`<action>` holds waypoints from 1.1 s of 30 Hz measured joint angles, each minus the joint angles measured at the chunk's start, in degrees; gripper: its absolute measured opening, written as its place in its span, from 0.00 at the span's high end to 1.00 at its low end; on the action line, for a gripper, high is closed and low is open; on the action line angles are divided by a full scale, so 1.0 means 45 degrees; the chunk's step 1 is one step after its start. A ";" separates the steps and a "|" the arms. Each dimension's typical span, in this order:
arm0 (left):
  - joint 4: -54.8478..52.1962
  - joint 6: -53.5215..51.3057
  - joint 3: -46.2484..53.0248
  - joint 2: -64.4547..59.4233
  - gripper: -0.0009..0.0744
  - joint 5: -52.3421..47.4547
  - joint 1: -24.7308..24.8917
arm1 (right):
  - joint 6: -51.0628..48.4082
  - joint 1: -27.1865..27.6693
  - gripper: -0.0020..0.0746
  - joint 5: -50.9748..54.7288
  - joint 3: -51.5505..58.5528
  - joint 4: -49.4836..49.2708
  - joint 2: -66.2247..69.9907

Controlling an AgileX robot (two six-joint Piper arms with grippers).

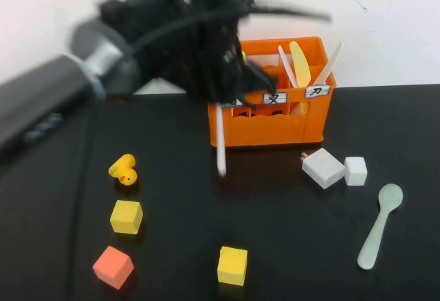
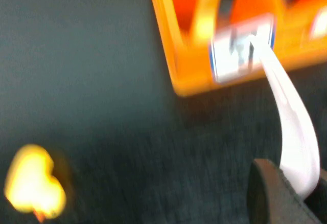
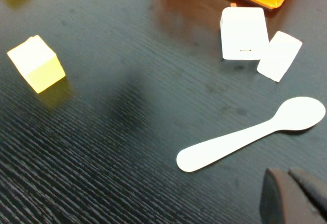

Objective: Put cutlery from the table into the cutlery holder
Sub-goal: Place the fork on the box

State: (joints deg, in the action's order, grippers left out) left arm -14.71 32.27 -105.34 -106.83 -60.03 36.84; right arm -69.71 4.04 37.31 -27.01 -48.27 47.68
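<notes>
The orange cutlery holder (image 1: 275, 126) stands at the back of the black table (image 1: 179, 198). The pale yellow knife (image 1: 300, 60) stands in it beside two white slim utensils. My left gripper (image 1: 230, 88) hovers at the holder's left front corner, shut on the pale pink fork (image 1: 221, 143), which hangs down in front of the holder. The left wrist view shows the fork (image 2: 295, 127) between the fingers (image 2: 273, 196) next to a white label (image 2: 240, 47). The mint-green spoon (image 1: 379, 225) lies at the right; it also shows in the right wrist view (image 3: 250, 138), near my shut, empty right gripper (image 3: 296, 193).
Two small white blocks (image 1: 323, 168) (image 1: 355, 170) lie in front of the holder's right end. A yellow duck (image 1: 124, 170), a yellow cube (image 1: 126, 216), an orange-red cube (image 1: 113, 266) and another yellow cube (image 1: 232, 265) lie at the front left and centre.
</notes>
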 joint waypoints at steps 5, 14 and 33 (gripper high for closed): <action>-0.2730 0.1931 0.0000 0.0868 0.93 0.2419 -0.0023 | 0.0000 0.0000 0.98 0.0000 0.0000 0.0000 0.0000; -0.6360 0.5737 0.0028 0.0279 0.93 0.6277 -0.0023 | 0.0000 0.0000 0.98 0.0000 0.0000 -0.0016 0.0000; -1.8041 1.7178 0.0028 -0.3117 0.93 0.9774 -0.0233 | -0.0020 0.0000 0.98 0.0000 0.0000 -0.0603 0.0000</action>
State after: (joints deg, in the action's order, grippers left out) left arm -95.90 109.57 -105.21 -120.85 -16.05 35.79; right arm -69.80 4.04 37.31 -27.01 -50.98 47.68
